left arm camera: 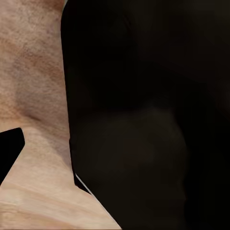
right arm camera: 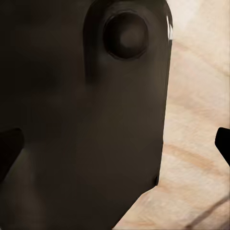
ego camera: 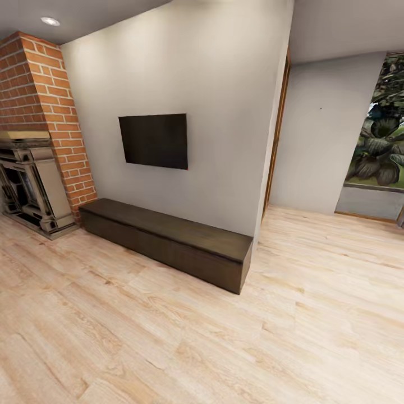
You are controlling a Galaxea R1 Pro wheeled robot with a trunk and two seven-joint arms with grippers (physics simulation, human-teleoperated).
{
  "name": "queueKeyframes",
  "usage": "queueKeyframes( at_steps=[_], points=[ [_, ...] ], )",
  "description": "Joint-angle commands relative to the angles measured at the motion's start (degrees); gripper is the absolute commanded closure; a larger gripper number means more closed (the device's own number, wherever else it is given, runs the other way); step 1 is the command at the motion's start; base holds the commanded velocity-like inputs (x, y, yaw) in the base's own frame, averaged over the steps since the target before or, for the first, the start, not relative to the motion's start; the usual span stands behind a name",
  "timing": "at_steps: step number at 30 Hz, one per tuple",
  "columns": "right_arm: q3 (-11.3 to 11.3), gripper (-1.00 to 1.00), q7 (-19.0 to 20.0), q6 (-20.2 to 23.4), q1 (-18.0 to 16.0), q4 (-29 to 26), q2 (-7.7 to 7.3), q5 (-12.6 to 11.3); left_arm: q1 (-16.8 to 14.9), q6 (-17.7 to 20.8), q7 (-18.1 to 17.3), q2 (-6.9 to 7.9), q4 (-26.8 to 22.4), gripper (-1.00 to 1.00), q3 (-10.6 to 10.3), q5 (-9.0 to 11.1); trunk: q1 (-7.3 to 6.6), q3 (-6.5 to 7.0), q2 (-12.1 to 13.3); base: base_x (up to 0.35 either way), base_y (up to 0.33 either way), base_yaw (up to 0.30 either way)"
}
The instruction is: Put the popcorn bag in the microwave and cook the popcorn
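The popcorn bag, the microwave and the countertop are out of view; I am in a living room with light wood flooring [ego camera: 213,348]. In the left wrist view, one dark fingertip [left arm camera: 9,153] of my left gripper [left arm camera: 115,155] sits at the frame's edge over the floor, and a dark part of my own body covers the rest. My right gripper [right arm camera: 116,143] has its two fingertips [right arm camera: 8,148] far apart at opposite edges, with nothing held between them. Behind it are a dark body part and the floor.
A low dark bench [ego camera: 168,238] runs along a pale wall under a black wall-mounted screen [ego camera: 153,140]. A brick fireplace [ego camera: 33,168] stands at the left. Past the wall's corner [ego camera: 264,191], a passage opens at the right towards a window with plants [ego camera: 381,134].
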State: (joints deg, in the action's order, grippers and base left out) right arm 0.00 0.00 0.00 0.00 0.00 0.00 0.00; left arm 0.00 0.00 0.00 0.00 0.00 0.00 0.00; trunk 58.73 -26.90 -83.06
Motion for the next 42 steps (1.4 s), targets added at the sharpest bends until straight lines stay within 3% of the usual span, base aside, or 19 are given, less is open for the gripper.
queueKeyframes(
  at_steps=[1, 8, 24, 30, 42],
  points=[
    [0.3, -1.0, 0.18, -0.33, -0.34, -0.33, 0.09, 0.33, -0.09, -0.33, -0.25, -0.33, -0.33, -1.0, 0.33, 0.33, 0.0, -0.03, -0.02, 0.0, 0.0, 0.0],
    [0.42, -1.0, -0.14, -0.68, -1.03, -1.52, 0.09, 0.7, -0.09, -2.19, -0.19, -0.96, -2.59, -1.0, 2.43, 2.32, 0.0, -0.03, -0.02, 0.0, 0.0, 0.0],
    [0.44, -1.0, 0.12, -0.9, -1.06, -1.61, 0.79, 0.62, -0.09, -2.43, -0.2, -0.97, -4.31, -1.0, 2.51, 7.45, 0.0, -0.03, -0.02, 0.0, 0.0, -0.128],
    [0.43, -1.0, -0.21, -3.58, -1.06, -1.58, 0.87, 0.62, -0.09, -2.46, -0.18, -0.97, -4.31, -1.0, 2.52, 7.56, 0.0, -0.03, -0.02, 0.0, 0.0, -0.22],
    [0.29, -1.0, -0.09, -3.79, -1.06, -1.58, 0.87, 0.62, -0.09, -2.46, -0.19, -0.97, -4.32, -1.0, 2.47, 7.56, 0.0, -0.03, -0.02, 0.0, 0.0, -0.109]
  ],
)
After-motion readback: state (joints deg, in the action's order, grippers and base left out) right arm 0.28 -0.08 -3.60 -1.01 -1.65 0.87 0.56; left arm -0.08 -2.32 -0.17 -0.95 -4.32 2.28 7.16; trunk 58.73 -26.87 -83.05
